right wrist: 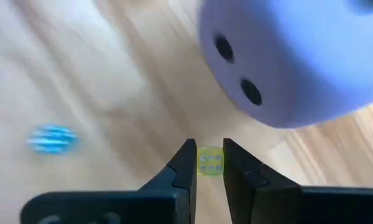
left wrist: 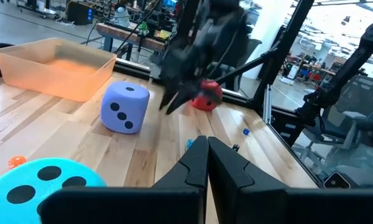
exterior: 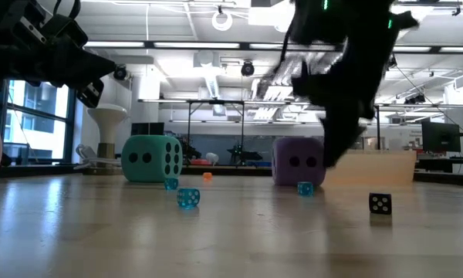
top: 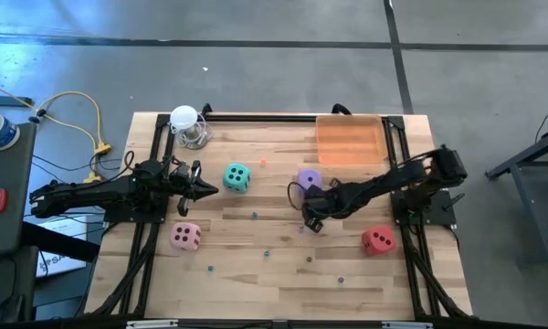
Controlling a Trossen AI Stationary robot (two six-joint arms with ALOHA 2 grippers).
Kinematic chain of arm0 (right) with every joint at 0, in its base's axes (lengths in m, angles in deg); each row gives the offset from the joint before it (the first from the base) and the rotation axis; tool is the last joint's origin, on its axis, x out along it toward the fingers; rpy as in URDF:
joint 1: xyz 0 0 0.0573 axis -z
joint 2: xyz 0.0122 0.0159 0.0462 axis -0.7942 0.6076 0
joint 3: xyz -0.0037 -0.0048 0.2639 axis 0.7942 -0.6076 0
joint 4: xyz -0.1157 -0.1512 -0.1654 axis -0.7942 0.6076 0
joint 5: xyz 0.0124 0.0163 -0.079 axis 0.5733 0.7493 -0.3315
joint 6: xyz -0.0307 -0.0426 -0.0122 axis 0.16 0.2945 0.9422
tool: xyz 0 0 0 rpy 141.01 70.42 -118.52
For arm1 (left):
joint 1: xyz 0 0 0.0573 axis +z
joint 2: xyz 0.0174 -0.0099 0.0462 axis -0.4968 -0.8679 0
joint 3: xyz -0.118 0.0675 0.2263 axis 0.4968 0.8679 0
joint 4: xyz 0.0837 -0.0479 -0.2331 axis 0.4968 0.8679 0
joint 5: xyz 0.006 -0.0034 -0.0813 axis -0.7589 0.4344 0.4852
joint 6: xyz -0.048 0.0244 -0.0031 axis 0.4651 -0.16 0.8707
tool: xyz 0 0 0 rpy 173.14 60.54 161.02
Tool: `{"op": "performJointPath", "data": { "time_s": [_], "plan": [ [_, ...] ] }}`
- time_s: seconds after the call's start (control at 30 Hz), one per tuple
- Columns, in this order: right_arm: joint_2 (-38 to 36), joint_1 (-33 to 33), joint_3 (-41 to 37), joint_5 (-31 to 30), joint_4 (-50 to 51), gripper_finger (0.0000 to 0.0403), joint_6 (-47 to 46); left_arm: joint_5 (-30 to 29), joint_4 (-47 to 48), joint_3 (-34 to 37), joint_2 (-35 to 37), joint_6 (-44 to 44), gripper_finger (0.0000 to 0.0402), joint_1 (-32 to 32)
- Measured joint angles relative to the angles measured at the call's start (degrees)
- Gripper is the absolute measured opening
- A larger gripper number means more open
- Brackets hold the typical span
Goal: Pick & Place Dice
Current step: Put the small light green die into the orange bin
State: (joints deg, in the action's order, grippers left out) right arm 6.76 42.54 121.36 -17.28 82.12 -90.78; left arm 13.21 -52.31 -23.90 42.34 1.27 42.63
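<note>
Four big soft dice rest on their undersides on the wooden table: teal [top: 237, 178], purple [top: 309, 178], pink [top: 185, 237] and red [top: 378, 240]. My right gripper [top: 309, 222] hangs just near of the purple die [right wrist: 298, 56], pointing steeply down, shut on a tiny yellow die [right wrist: 210, 162]. My left gripper [top: 205, 189] waits shut and level beside the teal die [left wrist: 43, 180], touching nothing. My right gripper pinches the tiny yellow die by two opposite faces [right wrist: 202, 163] between its two fingertips, only at their free ends. The fingers come from above, slanting down. The die sits clear of the table.
An orange tray [top: 350, 140] stands at the far right of the table, and a small lamp-like thing with a white round top at the far left. Tiny dice lie scattered on the wood, among them a blue one [exterior: 188, 198] and a black one [exterior: 380, 203].
</note>
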Motion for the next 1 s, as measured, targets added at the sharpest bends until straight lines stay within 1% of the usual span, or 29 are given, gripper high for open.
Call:
{"op": "performJointPath", "data": {
  "time_s": [0.13, 0.3, 0.4, 0.5, 0.67, 0.73, 0.87, 1.0],
  "plan": [
    [-5.36, -1.89, 1.74, -5.75, 14.02, 0.0038, -6.62, -0.02, 0.40, 0.00, 0.00, 0.00, 0.0002, -0.02],
    [-12.26, -1.80, 2.35, -14.69, 25.06, 0.0038, -15.26, -0.09, 0.45, 0.00, -0.02, 0.02, 0.0002, -0.15],
    [-15.55, 1.11, 2.36, -19.19, 30.77, 0.0038, -18.80, -0.27, 0.43, 0.00, 0.00, 0.00, 0.0002, -0.29],
    [-18.43, 6.20, 2.35, -21.90, 34.87, 0.0038, -19.78, -0.70, 0.42, 0.00, 0.00, 0.00, 0.0002, -0.33],
    [-20.31, 18.07, 2.37, -24.57, 33.87, 0.0038, -14.12, -1.21, 0.41, 0.02, 0.00, -0.18, 0.0002, -0.33],
    [-20.33, 23.87, 2.09, -24.57, 32.76, 0.0038, -11.52, -1.33, 0.39, 0.01, 0.00, -0.20, 0.0002, -0.33],
    [-20.18, 33.92, -0.70, -21.93, 25.28, 0.0047, -4.44, -1.33, 0.41, 0.02, 0.00, -0.17, 0.0002, -0.33],
    [-20.03, 40.99, -4.65, -19.88, 16.22, 0.0052, 2.67, -1.33, 0.41, 0.00, 0.00, -0.17, 0.0002, -0.33]
  ]
}}
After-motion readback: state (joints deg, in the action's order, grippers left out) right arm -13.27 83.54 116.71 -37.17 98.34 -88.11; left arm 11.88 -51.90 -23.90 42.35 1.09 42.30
